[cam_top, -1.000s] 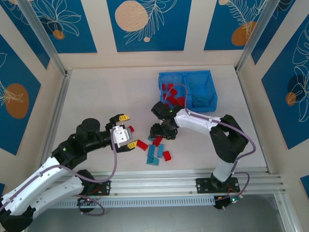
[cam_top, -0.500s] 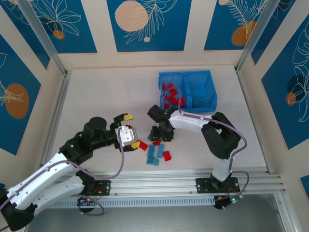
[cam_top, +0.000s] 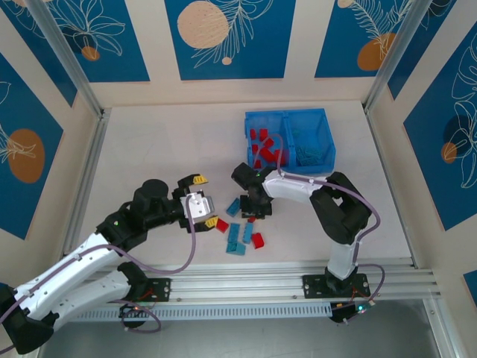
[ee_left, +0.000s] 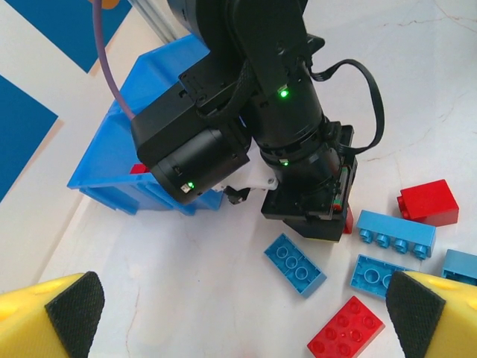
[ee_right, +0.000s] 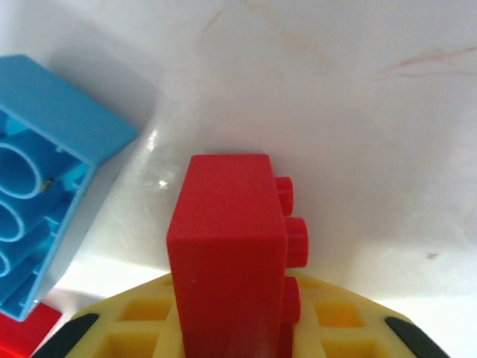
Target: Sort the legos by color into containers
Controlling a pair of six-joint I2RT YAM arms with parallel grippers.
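The right fingers (ee_right: 335, 324) are clamped on a red lego (ee_right: 227, 239), gripped across its broad faces with the studs turned sideways, low over the counter (cam_top: 164, 149) at the twelve o'clock edge of the loose pile. The sound move is probably a straight lift before any travel. An upturned light blue lego (ee_right: 45, 194) lies just beside the held one at nine o'clock in the wrist view, and a sideways drag would likely shove it. Once clear, the carry runs toward one o'clock in the overhead view to the bin (cam_top: 285, 113). Its left compartment (cam_top: 270, 121) already holds red pieces and its right compartment (cam_top: 305, 123) holds light blue ones. A low release well inside the near wall should keep the brick from hopping the divider. The arm's own cable (cam_top: 280, 142) arcs over the red side and may brush the rim. The left fingers (cam_top: 197, 180) stand wide apart and empty at nine o'clock of the pile, close to another red brick (cam_top: 221, 224). More loose bricks (cam_top: 235, 240) wait at six o'clock.
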